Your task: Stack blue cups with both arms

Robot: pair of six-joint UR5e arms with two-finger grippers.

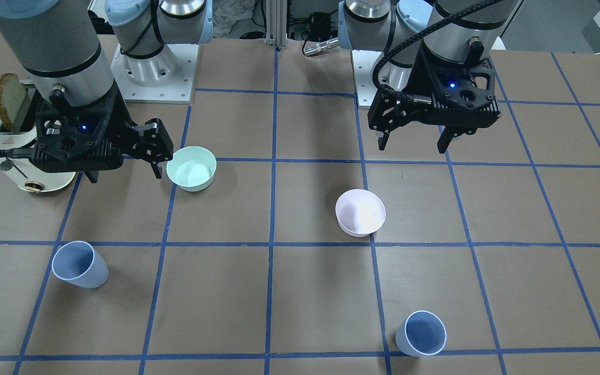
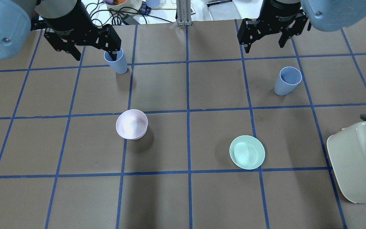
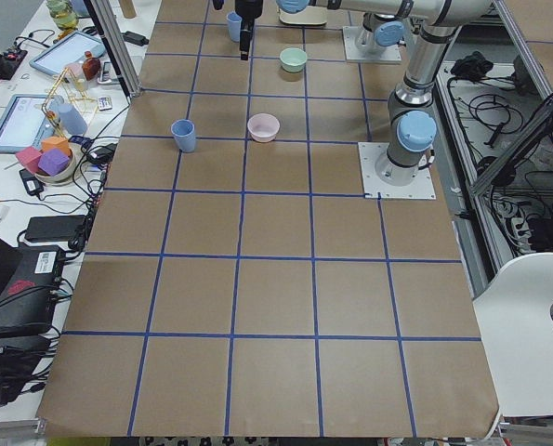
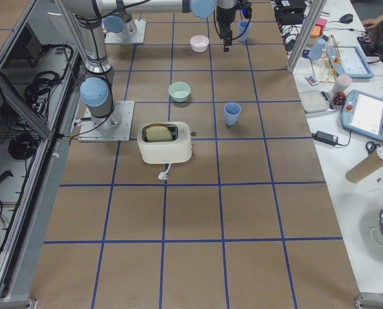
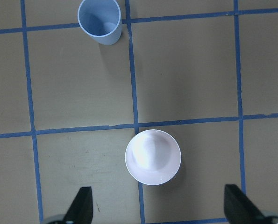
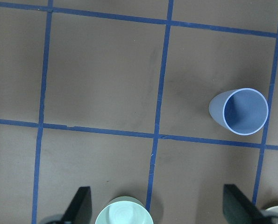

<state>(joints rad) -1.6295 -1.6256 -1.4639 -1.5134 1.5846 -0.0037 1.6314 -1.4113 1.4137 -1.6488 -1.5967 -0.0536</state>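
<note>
Two blue cups stand upright and apart on the brown table. One cup (image 2: pixel 116 63) (image 1: pixel 421 333) (image 5: pixel 100 21) is on my left side, and the other cup (image 2: pixel 287 81) (image 1: pixel 80 264) (image 6: pixel 239 112) is on my right side. My left gripper (image 2: pixel 95 55) (image 1: pixel 412 147) (image 5: pixel 157 210) is open and empty, high above the table, over the pink bowl. My right gripper (image 2: pixel 264 46) (image 1: pixel 124 176) (image 6: pixel 157 210) is open and empty, high above the table, beside the green bowl. Neither gripper touches a cup.
A pale pink bowl (image 2: pixel 132 124) (image 5: pixel 153 157) sits left of centre. A mint-green bowl (image 2: pixel 247 152) (image 6: pixel 124 212) sits right of centre. A cream toaster (image 2: pixel 357 165) (image 1: pixel 13 151) holding a bread slice (image 1: pixel 11 101) stands at my right edge. Cluttered benches lie beyond the far edge.
</note>
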